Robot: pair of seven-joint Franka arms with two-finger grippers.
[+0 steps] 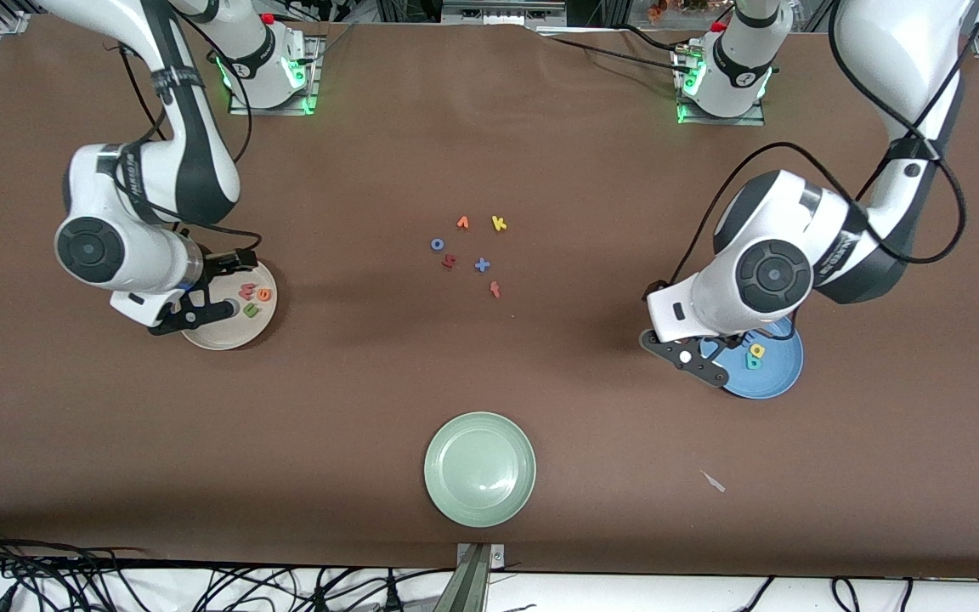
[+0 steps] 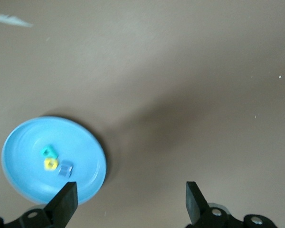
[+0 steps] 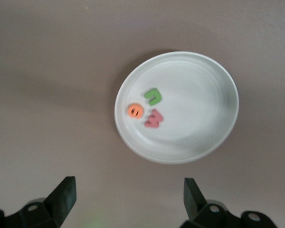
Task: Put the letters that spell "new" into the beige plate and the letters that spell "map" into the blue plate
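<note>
The beige plate (image 1: 216, 336) (image 3: 199, 95) lies toward the right arm's end of the table. In it rest the green n (image 1: 251, 310) (image 3: 153, 96), the orange e (image 1: 264, 294) (image 3: 135, 111) and the pinkish-red w (image 1: 245, 291) (image 3: 154, 118). My right gripper (image 1: 205, 291) (image 3: 129, 197) hangs open over that plate's rim, holding nothing. The blue plate (image 1: 772, 384) (image 2: 23, 161) lies toward the left arm's end and holds the yellow a (image 1: 757, 349) (image 2: 50, 164), the teal p (image 1: 753, 363) (image 2: 48, 152) and the blue m (image 2: 65, 169). Over its rim my left gripper (image 1: 709, 355) (image 2: 130, 199) is open with nothing in it.
A pale green plate (image 1: 479, 467) sits nearest the front camera at mid-table. Loose letters lie in the middle: orange v (image 1: 462, 223), yellow k (image 1: 499, 223), blue o (image 1: 437, 245), a dark red letter (image 1: 449, 262), blue x (image 1: 482, 265), a red one (image 1: 495, 289). A white scrap (image 1: 714, 482) lies nearby.
</note>
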